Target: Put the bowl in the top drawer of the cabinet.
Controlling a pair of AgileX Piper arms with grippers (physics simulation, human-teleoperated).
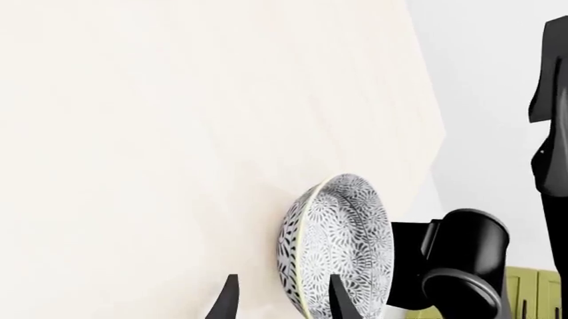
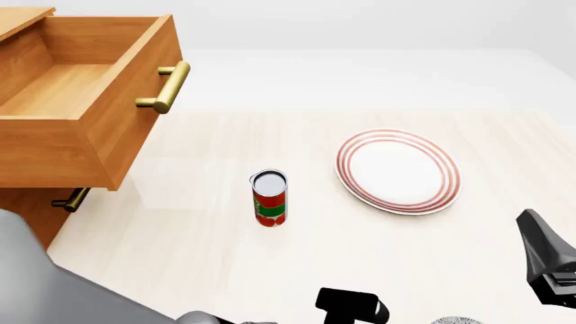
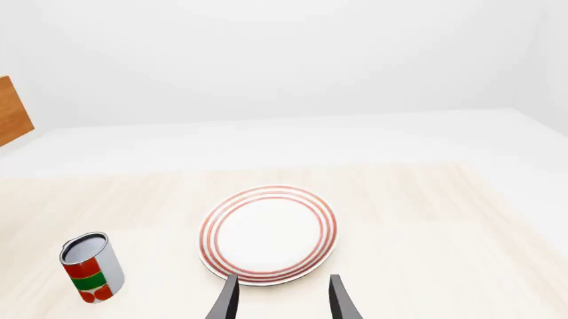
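The blue-grey speckled bowl (image 1: 342, 246) lies on the pale table right at my left gripper (image 1: 282, 302). That gripper is open, and one finger (image 1: 342, 299) overlaps the bowl's face while the other stands off its outer side. In the front view only a sliver of the bowl (image 2: 456, 320) shows at the bottom edge. The top drawer (image 2: 81, 81) of the cabinet (image 2: 23, 209) stands pulled out at the far left, with nothing in it and its brass handle (image 2: 166, 88) facing the table. My right gripper (image 3: 282, 299) is open, hanging before the plate.
A white plate with red rings (image 2: 398, 170) lies right of centre. A red and green can (image 2: 269, 198) stands in the middle. The lower drawer's handle (image 2: 70, 200) pokes out under the open drawer. The right arm (image 1: 550, 100) stands close beside the bowl.
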